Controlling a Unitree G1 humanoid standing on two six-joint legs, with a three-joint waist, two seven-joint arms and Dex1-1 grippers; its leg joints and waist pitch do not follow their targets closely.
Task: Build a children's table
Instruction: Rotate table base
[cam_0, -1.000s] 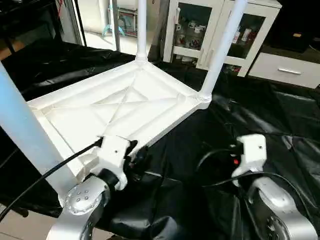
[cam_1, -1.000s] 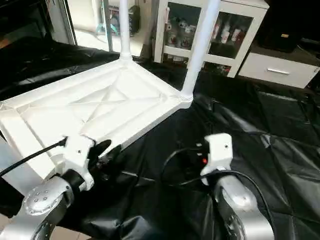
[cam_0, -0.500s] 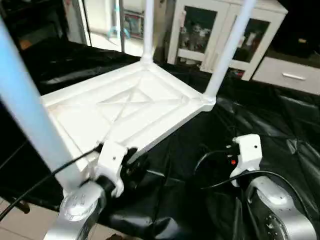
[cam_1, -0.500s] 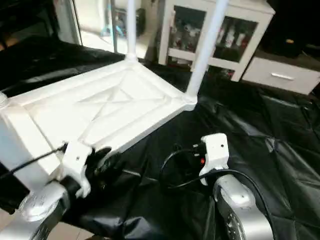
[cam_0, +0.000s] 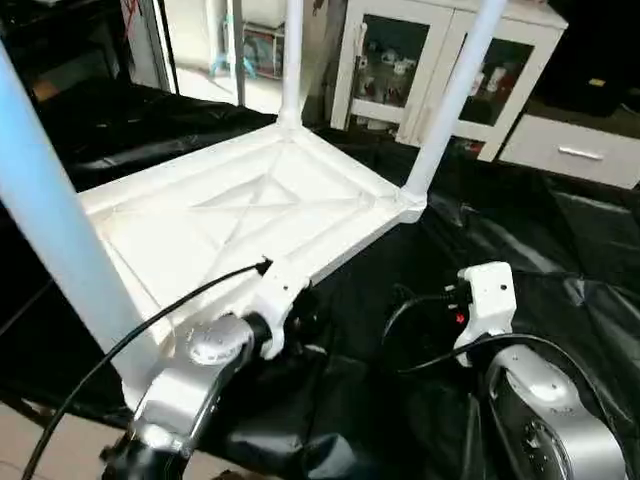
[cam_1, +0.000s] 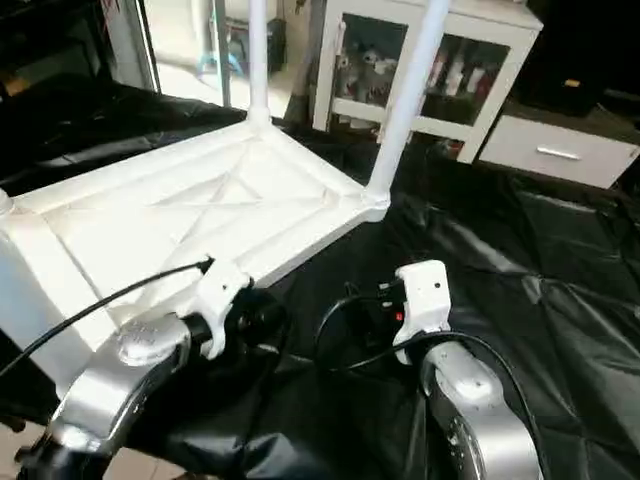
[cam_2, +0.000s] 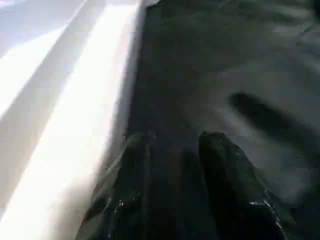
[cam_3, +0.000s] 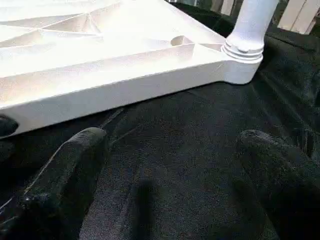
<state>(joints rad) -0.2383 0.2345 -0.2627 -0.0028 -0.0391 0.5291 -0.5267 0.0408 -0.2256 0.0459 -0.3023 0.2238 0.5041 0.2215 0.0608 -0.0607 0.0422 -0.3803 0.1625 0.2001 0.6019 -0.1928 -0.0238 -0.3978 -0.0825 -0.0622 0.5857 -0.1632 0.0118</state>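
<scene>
The upturned children's table (cam_0: 250, 200) lay on black sheeting (cam_0: 560, 260); left tool (cam_2: 175, 165) part-open and empty beside its near edge, right tool (cam_3: 165, 165) wide open, empty.

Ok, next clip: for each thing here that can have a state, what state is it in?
Table top: upside down on the black sheet, ribbed side up.
Far legs: upright in their corner sockets.
Near leg: standing at the near left corner.
Left tool: partly open, empty, beside the top's edge.
Right tool: wide open, empty.
Cabinet: doors shut.

White children's table (cam_0: 250, 205) lies upside down (apparently three legs (cam_0: 452, 100) upright).
</scene>
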